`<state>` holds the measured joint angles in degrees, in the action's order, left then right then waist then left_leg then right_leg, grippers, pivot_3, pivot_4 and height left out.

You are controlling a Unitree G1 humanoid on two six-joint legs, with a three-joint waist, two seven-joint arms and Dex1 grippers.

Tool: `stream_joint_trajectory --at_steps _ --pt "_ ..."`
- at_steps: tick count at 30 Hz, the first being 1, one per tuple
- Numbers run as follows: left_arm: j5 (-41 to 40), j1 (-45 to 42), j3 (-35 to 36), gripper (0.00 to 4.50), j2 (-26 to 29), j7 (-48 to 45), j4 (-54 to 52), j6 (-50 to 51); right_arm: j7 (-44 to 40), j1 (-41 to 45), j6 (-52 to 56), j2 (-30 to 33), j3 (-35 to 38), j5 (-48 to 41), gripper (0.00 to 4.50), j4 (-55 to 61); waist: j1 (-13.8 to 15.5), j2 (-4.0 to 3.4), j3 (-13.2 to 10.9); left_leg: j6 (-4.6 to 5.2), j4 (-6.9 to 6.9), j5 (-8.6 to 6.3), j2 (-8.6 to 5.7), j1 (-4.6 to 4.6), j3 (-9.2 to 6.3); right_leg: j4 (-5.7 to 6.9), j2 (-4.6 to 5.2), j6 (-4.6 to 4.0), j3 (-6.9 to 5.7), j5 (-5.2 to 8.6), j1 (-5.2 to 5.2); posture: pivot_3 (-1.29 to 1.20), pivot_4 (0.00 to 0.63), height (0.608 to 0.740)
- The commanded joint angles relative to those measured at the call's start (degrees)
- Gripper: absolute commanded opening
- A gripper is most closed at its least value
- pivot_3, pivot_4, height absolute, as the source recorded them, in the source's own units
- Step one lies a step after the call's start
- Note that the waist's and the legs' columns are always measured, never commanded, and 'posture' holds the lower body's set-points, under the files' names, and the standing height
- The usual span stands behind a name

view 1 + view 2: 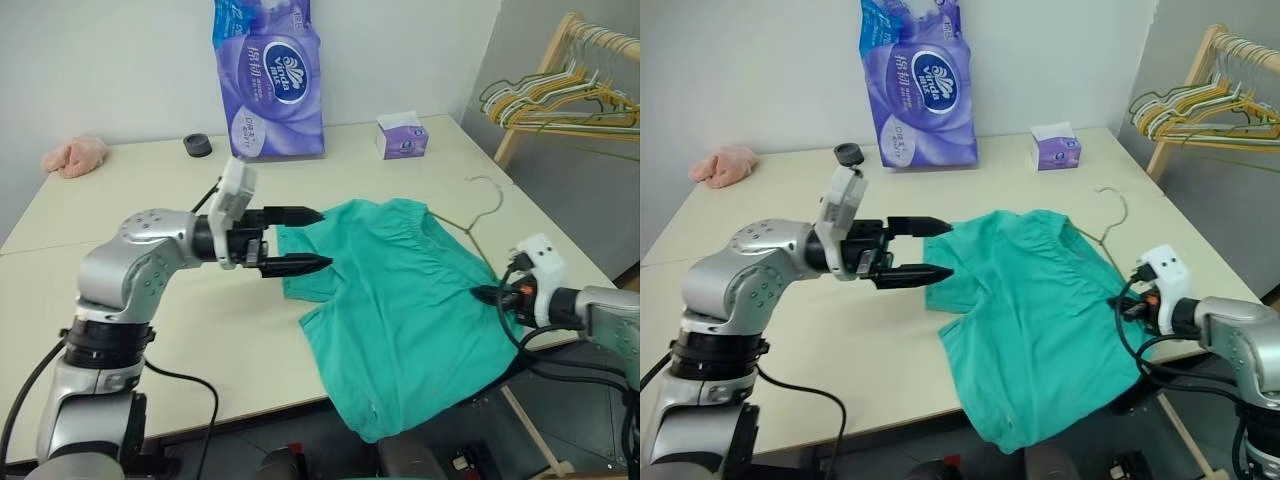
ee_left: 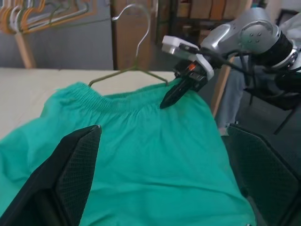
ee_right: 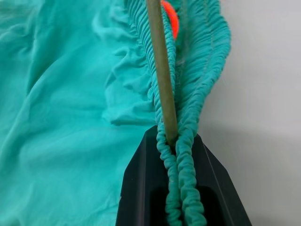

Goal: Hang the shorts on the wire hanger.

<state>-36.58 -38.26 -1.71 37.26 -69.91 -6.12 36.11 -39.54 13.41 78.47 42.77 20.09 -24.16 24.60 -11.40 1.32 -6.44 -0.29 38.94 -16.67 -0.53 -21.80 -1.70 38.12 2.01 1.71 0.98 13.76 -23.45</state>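
The shorts lie spread on the cream table, their waistband toward the far right and 1 leg hanging over the near edge. The wire hanger sits inside the waistband, with its hook sticking up in the air beyond the cloth.

The right gripper is at the right end of the waistband, near the table's right edge. Its 2 fingers are closed, pinching the gathered elastic together with the olive wire that runs along it.

The left gripper hovers at the left edge of the shorts, pointing sideways across them toward the right gripper. Its 2 fingers are spread wide with nothing between them, and they are above the cloth, not touching it.

Farther back on the table stands a purple pack of tissue rolls, with a small black ring-shaped object just to its left and a small purple tissue box to its right. A pink cloth lump lies at the far left corner. Off the table at the right, a wooden rack carries a bunch of yellow, green and white hangers. All of these are well apart from the shorts and both grippers.
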Motion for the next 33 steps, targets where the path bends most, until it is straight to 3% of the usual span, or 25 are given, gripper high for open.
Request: stream_joint_trajectory --at_steps 1,9,16,24,33 --pt "4.8 -3.6 -2.6 4.5 -2.8 2.3 0.1 -5.6 2.6 0.5 7.2 2.5 9.1 -0.6 0.02 2.1 -0.2 -0.05 0.0 0.01 0.0 0.0 0.0 0.0 0.01 -0.01 0.0 0.0 0.0 0.0 0.0 -0.38 0.087 0.74" --pt "11.0 -9.6 -7.8 4.5 -11.1 4.8 3.2 -12.4 7.0 3.7 14.0 8.2 19.0 0.6 0.02 -5.5 -2.5 -0.31 0.1 0.13 -0.05 -0.08 0.02 -0.01 0.11 -0.09 -0.07 0.04 0.08 0.03 0.01 -0.42 0.097 0.74" --pt "17.3 -15.0 -12.6 4.5 -17.7 10.1 6.5 -12.6 16.2 15.2 14.0 11.2 22.5 4.9 0.02 -17.2 -4.9 -0.75 0.1 0.41 -0.08 -0.24 -0.01 -0.01 0.24 -0.14 -0.08 0.17 0.21 0.12 0.02 -0.44 0.105 0.74" --pt "18.6 -21.4 -13.0 4.5 -25.1 13.3 11.8 -12.1 25.6 30.9 10.4 12.1 22.5 11.4 0.02 -29.2 -6.7 -1.18 0.0 0.66 -0.16 -0.38 -0.05 -0.01 0.41 -0.17 -0.08 0.31 0.41 0.24 0.02 -0.43 0.11 0.74" --pt "20.3 -24.2 -12.8 4.5 -27.3 14.8 14.5 -14.4 30.8 42.8 -1.0 16.2 18.6 14.7 0.02 -47.8 -7.7 -1.62 -0.2 0.93 -0.21 -0.55 -0.14 0.16 1.03 -0.15 -0.06 0.7 1.11 0.48 0.03 -0.42 0.112 0.74"
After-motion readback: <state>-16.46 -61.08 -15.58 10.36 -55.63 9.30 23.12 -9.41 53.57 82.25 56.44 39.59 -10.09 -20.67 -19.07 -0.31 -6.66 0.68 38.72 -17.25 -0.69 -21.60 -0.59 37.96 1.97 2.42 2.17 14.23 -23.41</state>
